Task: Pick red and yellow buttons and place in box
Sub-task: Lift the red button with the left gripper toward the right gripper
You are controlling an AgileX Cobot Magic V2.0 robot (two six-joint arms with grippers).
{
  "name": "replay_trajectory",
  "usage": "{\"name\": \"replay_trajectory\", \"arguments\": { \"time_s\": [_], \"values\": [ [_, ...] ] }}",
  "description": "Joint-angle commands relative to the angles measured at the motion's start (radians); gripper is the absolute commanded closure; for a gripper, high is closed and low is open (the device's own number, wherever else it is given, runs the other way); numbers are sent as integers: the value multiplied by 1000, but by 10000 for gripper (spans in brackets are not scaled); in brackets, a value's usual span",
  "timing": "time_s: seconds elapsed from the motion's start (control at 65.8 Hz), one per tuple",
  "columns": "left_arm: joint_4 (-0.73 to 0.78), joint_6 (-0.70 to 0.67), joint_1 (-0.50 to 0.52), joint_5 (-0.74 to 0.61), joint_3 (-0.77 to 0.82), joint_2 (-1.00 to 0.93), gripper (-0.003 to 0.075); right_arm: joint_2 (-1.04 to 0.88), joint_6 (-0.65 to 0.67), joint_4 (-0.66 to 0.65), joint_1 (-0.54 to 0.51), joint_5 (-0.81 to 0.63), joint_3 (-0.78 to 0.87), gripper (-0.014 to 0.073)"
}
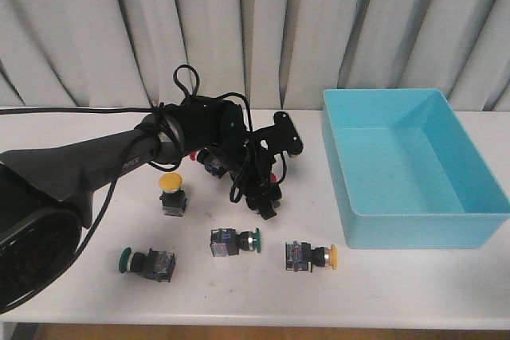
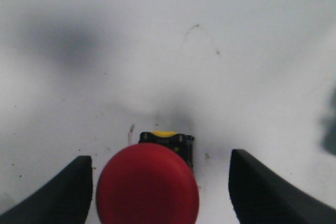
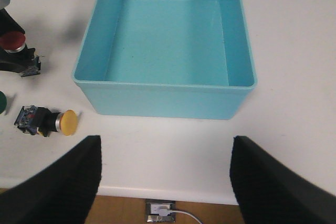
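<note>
Left gripper (image 2: 157,192) is down at the table (image 1: 398,284) with its jaws wide, and a red button (image 2: 148,184) sits upright right between the fingers (image 2: 58,195), not touching either one as far as I can see. In the front view the gripper (image 1: 267,197) hides most of that button. The box (image 1: 410,165) is off to the gripper's right, well apart, nothing in it.

Other buttons: a yellow one (image 1: 173,191) standing to the gripper's left, another yellow one (image 1: 311,256) lying on its side nearer the front edge, and two green ones (image 1: 235,241) down there too.

Right gripper (image 3: 163,182) is also spread wide, holding nothing, hanging above the table's near edge with the box just ahead of it.
</note>
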Motion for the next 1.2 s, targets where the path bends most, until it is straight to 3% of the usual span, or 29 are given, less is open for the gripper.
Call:
{"name": "replay_trajectory", "arguments": {
  "time_s": [0.0,0.061,0.076,0.152,0.41,0.608,0.896,1.185],
  "values": [
    [-24,1,-4,-52,-33,-66,204,9,-10,-3,-8,-63,-23,102],
    [-24,1,-4,-54,-33,-66,232,9,-10,-3,-8,-65,-8,102],
    [-24,9,-4,-57,-33,-66,311,9,-10,-3,-8,-69,14,102],
    [-24,8,-4,-56,-33,-66,371,9,-10,-3,-8,-67,20,102],
    [-22,-4,-4,-27,-33,-101,512,9,-10,-3,-8,-70,20,102],
    [-1,-123,-1,49,-33,-200,532,9,-10,-2,-8,-70,20,102],
    [67,-436,-1,151,-11,-416,532,9,-45,51,-8,-62,20,102],
    [67,-444,-1,2,346,-692,532,9,-109,101,-8,-60,20,94]
  ]
}}
